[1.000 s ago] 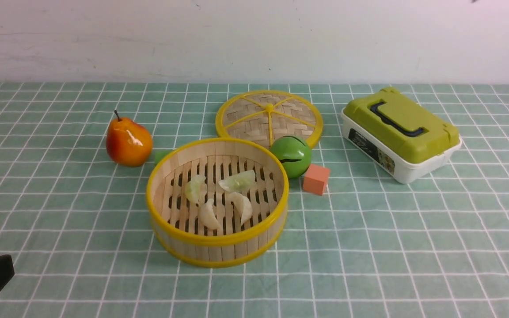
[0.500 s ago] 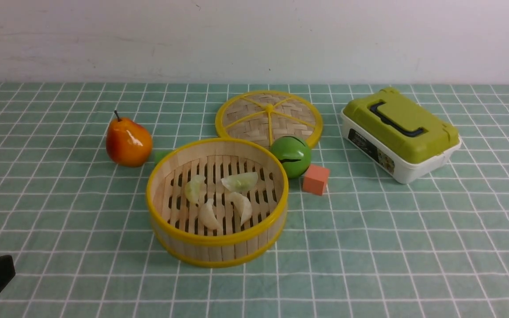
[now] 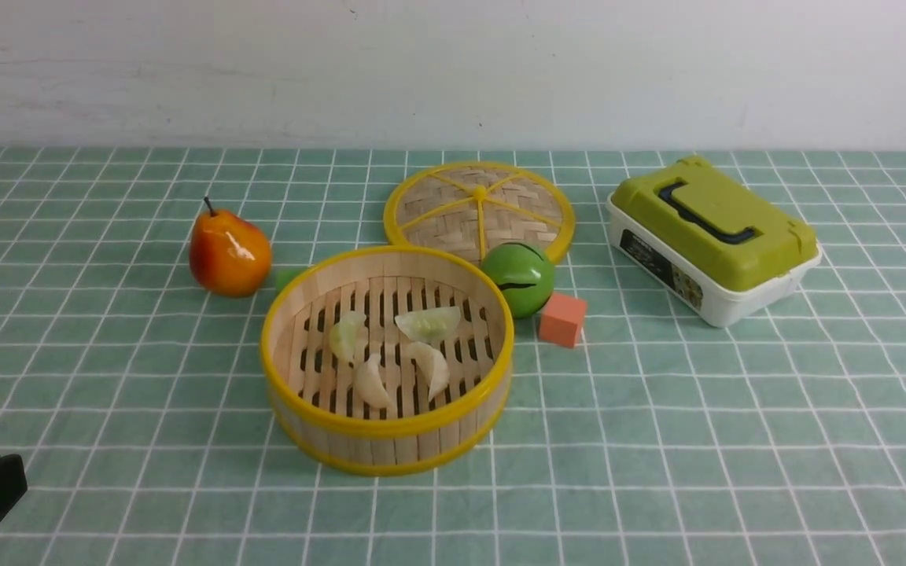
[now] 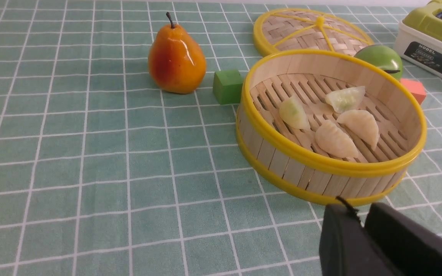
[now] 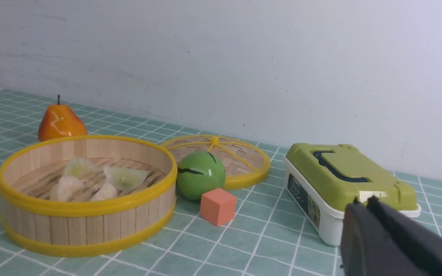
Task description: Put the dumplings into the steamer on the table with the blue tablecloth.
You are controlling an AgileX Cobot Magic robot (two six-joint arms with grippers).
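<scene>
From your front view, the steamer (image 3: 390, 464) hides most of the green block (image 4: 227, 87) beside it and part of the woven disc (image 3: 492, 224) behind it. In your left wrist view, the lidded box (image 4: 436, 42) beyond the steamer is cut off by the edge.

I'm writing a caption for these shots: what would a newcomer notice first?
Probably the yellow-rimmed steamer near the middle of the table, with four pale dumplings inside. Next, the glossy orange pear, behind it to the left. Then the green-lidded box, well off to the right.
</scene>
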